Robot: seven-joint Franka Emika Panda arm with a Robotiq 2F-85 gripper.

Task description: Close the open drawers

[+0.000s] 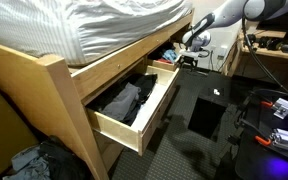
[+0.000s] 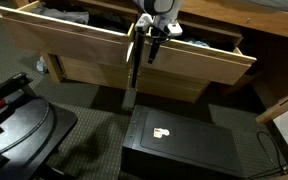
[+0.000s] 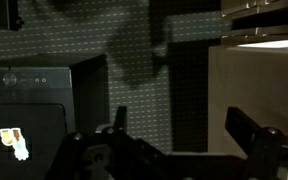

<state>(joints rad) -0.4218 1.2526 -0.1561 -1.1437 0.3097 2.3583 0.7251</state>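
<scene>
Two open light-pine drawers stick out from under the bed in an exterior view, one on the left (image 2: pixel 69 45) and one on the right (image 2: pixel 199 62). Dark clothes lie in the near drawer (image 1: pixel 149 110) in an exterior view. My gripper (image 2: pixel 151 52) hangs open and empty, fingers down, in front of the gap between the two drawers, at the right drawer's left end. In an exterior view it (image 1: pixel 191 43) is at the near drawer's far end. In the wrist view my open fingers (image 3: pixel 179 115) frame dark carpet, with a pine drawer front (image 3: pixel 259 90) by the right finger.
A black box (image 2: pixel 184 140) with a small sticker stands on the carpet just below the gripper; it also shows in the wrist view (image 3: pixel 34 100) and in an exterior view (image 1: pixel 206 115). Black cases (image 2: pixel 19 120) lie to one side. A bed post (image 1: pixel 59 100) and mattress (image 1: pixel 94 25) are close.
</scene>
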